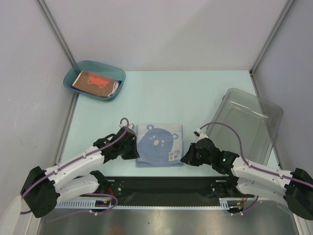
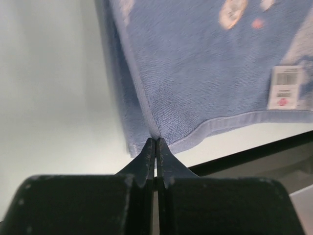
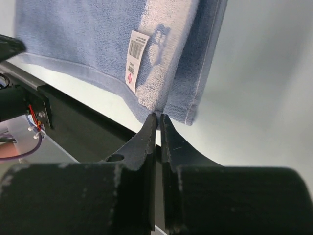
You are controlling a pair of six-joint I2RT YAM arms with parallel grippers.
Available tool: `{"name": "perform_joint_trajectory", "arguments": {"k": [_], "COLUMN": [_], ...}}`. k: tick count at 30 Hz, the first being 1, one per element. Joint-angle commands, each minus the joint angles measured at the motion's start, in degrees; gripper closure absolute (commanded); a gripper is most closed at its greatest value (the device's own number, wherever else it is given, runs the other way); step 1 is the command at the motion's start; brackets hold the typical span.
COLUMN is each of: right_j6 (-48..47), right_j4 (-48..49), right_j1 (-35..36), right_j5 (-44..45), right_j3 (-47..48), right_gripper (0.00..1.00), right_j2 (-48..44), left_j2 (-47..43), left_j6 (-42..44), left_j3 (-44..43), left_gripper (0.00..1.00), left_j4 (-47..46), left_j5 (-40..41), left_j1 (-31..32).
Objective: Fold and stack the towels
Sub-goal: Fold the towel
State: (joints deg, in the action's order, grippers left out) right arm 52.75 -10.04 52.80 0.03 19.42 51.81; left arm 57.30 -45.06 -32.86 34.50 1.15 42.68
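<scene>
Your left jaws are pressed together on the near left corner of the light-blue bear towel [image 1: 159,145]; your right jaws pinch its near right corner. It lies on the desk [image 1: 161,93] between both arms. A brown-red towel [image 1: 95,81] sits in the teal tray [image 1: 93,64].

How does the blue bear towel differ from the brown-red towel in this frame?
The blue bear towel lies flat, front centre; the brown-red towel sits in the teal tray, far left. The blue bear towel's near corners are pinched by the left gripper and right gripper; the brown-red towel is untouched. Both are small printed cloths.
</scene>
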Motion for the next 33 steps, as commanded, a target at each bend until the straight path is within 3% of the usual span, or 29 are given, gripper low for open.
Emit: {"name": "perform_joint_trajectory", "arguments": {"k": [1, 7, 15, 16, 17, 21, 23, 27, 29, 33], "right_j6": [0.95, 1.56, 1.21, 1.13, 1.21, -2.29, -5.36, -14.12, -19.24, -37.93], "right_j4": [3.35, 6.18, 5.29, 5.38, 5.12, 0.65, -3.99, -9.03, -8.68, -8.93], "right_j1": [0.47, 0.47, 0.47, 0.47, 0.55, 0.99, 0.99, -1.19, -4.26, -15.23], "right_j5": [-1.78, -1.53, -1.61, -2.4, -2.67, -2.58, -1.0, -1.69, -6.69, -20.74], "right_j3": [-3.5, -6.15, -5.71, -5.71, -5.19, 0.08, 5.07, 15.08, 18.79, 30.91], "right_gripper": [1.0, 1.0, 0.96, 0.92, 0.8, 0.62, 0.54, 0.5, 0.49, 0.48], "right_j2": [-0.75, 1.36, 1.54, 1.54, 1.45, 0.75, 1.18, 6.62, 11.45, 22.26], "left_j2": [-0.26, 5.71, 6.69, 6.95, 7.39, 8.26, 9.32, 11.69, 13.27, 18.88], "left_j6": [-3.01, -3.2, -3.28, -3.02, -3.02, -0.56, 3.12, 13.48, 21.65, 36.49], "left_j3": [5.78, 4.92, 4.04, 3.6, 2.99, -3.93, -9.55, -17.91, -19.86, -23.74], "left_gripper": [1.0, 1.0, 0.99, 0.95, 0.76, 0.45, 0.41, 0.36, 0.36, 0.36], "left_j4": [-2.32, -0.84, 0.3, 0.74, 1.35, 6.52, 9.08, 7.71, 5.33, -2.14], "left_j5": [-2.64, 1.92, 4.39, 4.39, 4.48, 7.19, 9.12, 10.9, 8.36, -4.7], "left_j1": [1.17, 3.64, 3.73, 3.73, 3.73, 3.56, 2.59, -1.88, -7.5, -16.29]}}
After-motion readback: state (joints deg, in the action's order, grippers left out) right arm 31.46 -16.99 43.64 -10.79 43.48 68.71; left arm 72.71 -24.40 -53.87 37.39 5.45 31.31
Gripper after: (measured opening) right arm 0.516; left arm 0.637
